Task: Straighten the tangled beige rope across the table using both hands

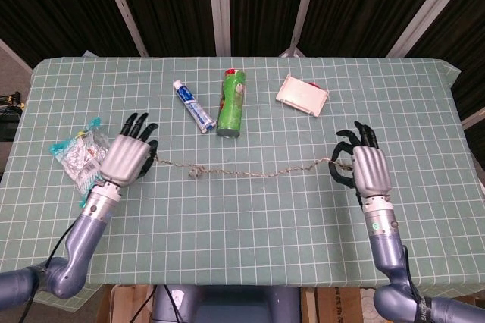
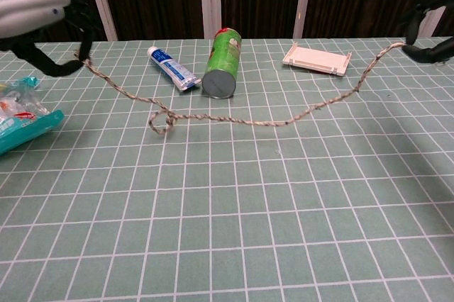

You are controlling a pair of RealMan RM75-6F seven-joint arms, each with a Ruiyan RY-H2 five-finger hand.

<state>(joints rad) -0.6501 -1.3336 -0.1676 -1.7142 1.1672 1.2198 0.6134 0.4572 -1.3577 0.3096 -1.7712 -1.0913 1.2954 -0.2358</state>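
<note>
1. Left hand (image 1: 130, 159) pinches one end of the beige rope (image 1: 258, 173) near the left side of the table (image 1: 250, 232); in the chest view the dark fingers (image 2: 50, 68) curl around the strand while the arm holds it lifted off the cloth.
2. At the opposite side, the right hand (image 1: 367, 171) grips the other end, fingers closed about it, also raised slightly above the surface.
3. Between them the rope runs nearly across the table, sagging above the cloth in the middle, with a small knot-like loop (image 1: 195, 172) left of centre.
4. The step in hand appears to be the final spreading pull. To do it well, both hands should draw apart evenly and low, keeping the strand close to the table so it lies flat when released.
5. That loop is the main snag: pulling harder could cinch it into a tight knot instead of opening it, so easing tension and shaking it out looks wiser.
6. A green can (image 1: 232, 102) lies just behind the rope's middle, its closed end near the strand; the rope could brush it and roll it.
7. A toothpaste tube (image 1: 192, 106) lies beside the can, and a white tray (image 1: 301, 95) sits further back, both apart from the rope.
8. A snack packet (image 1: 82, 158) lies just beside the left hand and may be nudged when that hand lowers.
</note>
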